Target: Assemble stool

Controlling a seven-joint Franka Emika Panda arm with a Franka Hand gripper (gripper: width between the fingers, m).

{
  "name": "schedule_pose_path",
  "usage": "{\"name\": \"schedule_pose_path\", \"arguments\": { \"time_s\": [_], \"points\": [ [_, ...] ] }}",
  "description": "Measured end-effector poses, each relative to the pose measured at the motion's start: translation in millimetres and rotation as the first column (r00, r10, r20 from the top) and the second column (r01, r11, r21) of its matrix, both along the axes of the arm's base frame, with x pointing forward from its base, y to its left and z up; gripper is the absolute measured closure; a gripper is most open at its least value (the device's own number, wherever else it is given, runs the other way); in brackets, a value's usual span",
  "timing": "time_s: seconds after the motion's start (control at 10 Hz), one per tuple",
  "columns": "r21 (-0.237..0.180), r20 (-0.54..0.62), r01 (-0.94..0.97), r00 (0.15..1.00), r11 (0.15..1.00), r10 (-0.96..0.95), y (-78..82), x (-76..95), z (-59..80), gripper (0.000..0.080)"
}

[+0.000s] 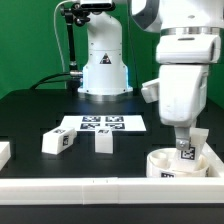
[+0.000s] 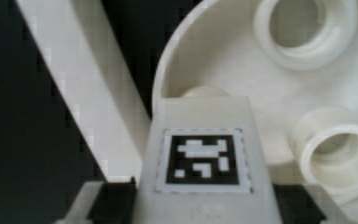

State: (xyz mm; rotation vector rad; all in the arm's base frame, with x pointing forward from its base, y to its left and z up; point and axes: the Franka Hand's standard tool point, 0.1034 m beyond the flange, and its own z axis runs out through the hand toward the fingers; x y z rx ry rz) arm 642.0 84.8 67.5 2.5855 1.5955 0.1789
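Note:
The round white stool seat [image 1: 156, 162] lies at the front of the table, on the exterior view's right. My gripper [image 1: 185, 141] hangs straight above it, shut on a white blocky leg [image 1: 186, 152] with a black-and-white tag. The leg's lower end is at the seat's top face. In the wrist view the tagged leg [image 2: 202, 150] fills the space between my two dark fingers [image 2: 114, 203], over the seat [image 2: 247, 70], beside two round sockets [image 2: 304, 35]. Two more tagged legs [image 1: 58, 141] [image 1: 102, 141] lie loose on the black table, left of the seat.
The marker board [image 1: 103, 124] lies flat behind the loose legs. A long white border rail [image 1: 90, 186] runs along the table's front edge and shows close beside the seat in the wrist view [image 2: 78, 90]. The arm's white base [image 1: 105, 70] stands at the back.

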Motion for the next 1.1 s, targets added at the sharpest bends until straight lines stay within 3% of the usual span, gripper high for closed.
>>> {"name": "schedule_pose_path", "arguments": {
  "time_s": [0.4, 0.7, 1.1],
  "points": [
    [0.046, -0.001, 0.273, 0.962, 0.961, -0.273, 0.4, -0.8, -0.8, 0.0455],
    [0.142, -0.018, 0.568, 0.820, 0.811, -0.572, 0.4, -4.4, -3.2, 0.0455],
    [0.183, -0.063, 0.784, 0.612, 0.593, -0.789, 2.8, -4.4, -3.4, 0.0455]
  ]
}}
